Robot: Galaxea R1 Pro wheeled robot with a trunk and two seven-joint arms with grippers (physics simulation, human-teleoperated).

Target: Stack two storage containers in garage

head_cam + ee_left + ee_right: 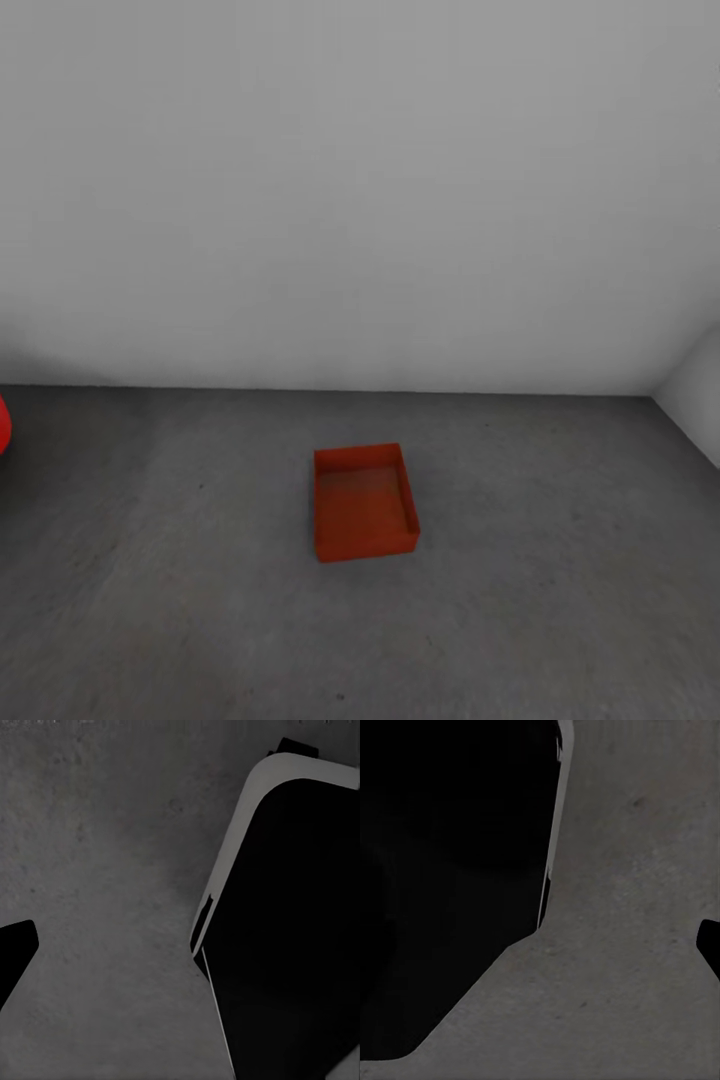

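Fingers of both grippers are hard to read. The left wrist view has a small black tip at one edge, and the right wrist view has a similar black tip at its edge. Each is possibly part of a finger, so I cannot tell if the left gripper or the right gripper is spread or pressed together. Nothing is seen held at those tips.

A large black body with a pale grey rim is close to the left wrist camera, and a similar dark mass is close to the right one; they look like parts of the robot, but I cannot say which parts. Behind them is the floor, dark grey rough concrete.

From the head view, one orange-red storage container sits upright and open on this floor, with nothing inside it, near the plain white-grey wall. A wall corner is at the right. A small red shape touches the left edge of this view; I cannot identify it.
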